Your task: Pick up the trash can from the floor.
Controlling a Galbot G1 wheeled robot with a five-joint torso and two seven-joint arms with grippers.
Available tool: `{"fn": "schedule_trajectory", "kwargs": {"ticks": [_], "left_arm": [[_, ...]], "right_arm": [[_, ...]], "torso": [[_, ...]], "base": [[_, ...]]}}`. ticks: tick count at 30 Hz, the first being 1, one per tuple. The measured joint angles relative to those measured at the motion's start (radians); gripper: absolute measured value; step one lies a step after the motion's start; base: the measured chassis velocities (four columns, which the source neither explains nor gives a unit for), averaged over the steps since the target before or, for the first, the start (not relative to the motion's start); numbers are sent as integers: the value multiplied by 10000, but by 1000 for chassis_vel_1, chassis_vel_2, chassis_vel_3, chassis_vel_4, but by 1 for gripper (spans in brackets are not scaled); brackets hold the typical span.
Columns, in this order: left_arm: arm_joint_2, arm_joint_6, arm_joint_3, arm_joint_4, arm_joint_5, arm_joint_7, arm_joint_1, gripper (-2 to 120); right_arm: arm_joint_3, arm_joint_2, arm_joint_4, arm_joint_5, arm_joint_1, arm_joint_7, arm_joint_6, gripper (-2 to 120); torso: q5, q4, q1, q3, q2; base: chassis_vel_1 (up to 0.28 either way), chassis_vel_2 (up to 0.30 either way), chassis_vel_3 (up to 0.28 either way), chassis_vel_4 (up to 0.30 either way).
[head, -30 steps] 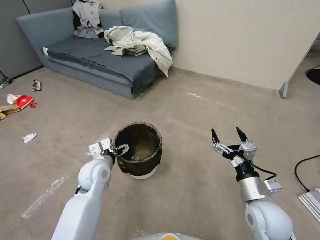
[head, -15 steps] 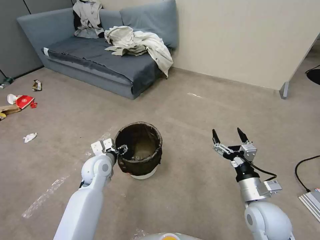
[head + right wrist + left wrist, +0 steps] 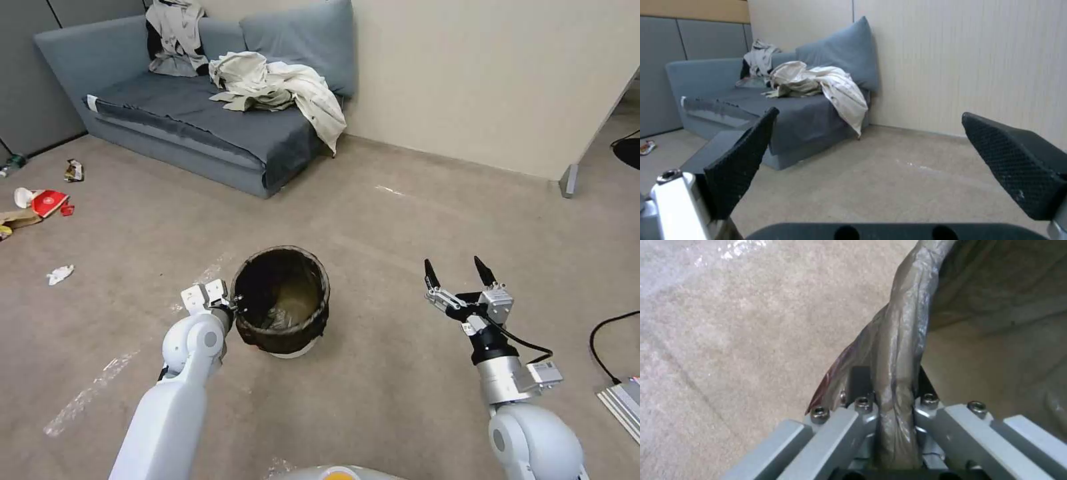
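Observation:
The trash can (image 3: pixel 283 303), a small round white bin lined with a dark bag folded over its rim, stands on the beige floor (image 3: pixel 373 220) in front of me. My left gripper (image 3: pixel 237 309) is shut on the can's near-left rim. The left wrist view shows the bag-covered rim (image 3: pixel 900 340) pinched between the fingers (image 3: pixel 860 381) of the left gripper (image 3: pixel 890 383). My right gripper (image 3: pixel 456 269) hovers open to the right of the can, well apart from it. Nothing sits between the black pads (image 3: pixel 740 160) of the right gripper (image 3: pixel 876 163).
A grey sofa (image 3: pixel 200 127) with crumpled clothes (image 3: pixel 280 87) stands against the far wall. Litter (image 3: pixel 41 202) lies on the floor at far left. A black cable (image 3: pixel 603 347) and a white flat object (image 3: pixel 623 400) lie at right. A partition leg (image 3: pixel 568 180) stands at back right.
The left gripper's fingers have closed onto the can's rim. The can has shifted slightly to the right. The right arm has stayed put.

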Motion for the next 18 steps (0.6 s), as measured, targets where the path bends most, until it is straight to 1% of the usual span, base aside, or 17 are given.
{"fn": "schedule_trajectory", "kwargs": {"ticks": [3, 5, 6, 9, 10, 11, 15, 16, 18], "left_arm": [[1, -9, -46, -150, -2, -12, 44, 1], [39, 0, -139, -609, -23, -32, 215, 1], [39, 0, -139, -609, -23, -32, 215, 1], [49, 76, -296, -1216, -74, -88, 482, 1], [44, 138, -367, -1586, -105, -117, 687, 1], [44, 138, -367, -1586, -105, -117, 687, 1], [39, 187, -621, -2564, -173, -144, 1203, 1], [39, 187, -621, -2564, -173, -144, 1203, 1], [62, 190, -759, -3109, -183, -147, 1396, 1]], "right_arm": [[0, -8, 0, 0, 1, 0, 0, 100], [-9, -15, 1, 2, 18, 1, 0, 100], [-9, -15, 1, 2, 18, 1, 0, 100], [-30, -16, 2, 2, 55, 1, -15, 100], [-36, -21, 6, 2, 70, 2, -42, 100], [-36, -21, 6, 2, 70, 2, -42, 100], [-26, -63, 34, 22, 109, 5, -108, 100], [-26, -63, 34, 22, 109, 5, -108, 100], [-17, -77, 42, 36, 126, 5, -133, 100]], "torso": [[1, 1, 0, 0, 0], [2, 2, -1, 0, 0], [2, 2, -1, 0, 0], [4, 2, -1, -1, 0], [4, 3, 0, 0, 0], [4, 3, 0, 0, 0], [5, 3, -1, -1, 0], [5, 3, -1, -1, 0], [5, 3, -1, -1, 0]], "base": [[0, 0, 0, 0], [0, 0, 0, 0], [0, 0, 0, 0], [0, 0, 0, 0], [0, 0, 0, 0], [0, 0, 0, 0], [0, 0, 0, 0], [0, 0, 0, 0], [0, 0, 0, 0]]}}
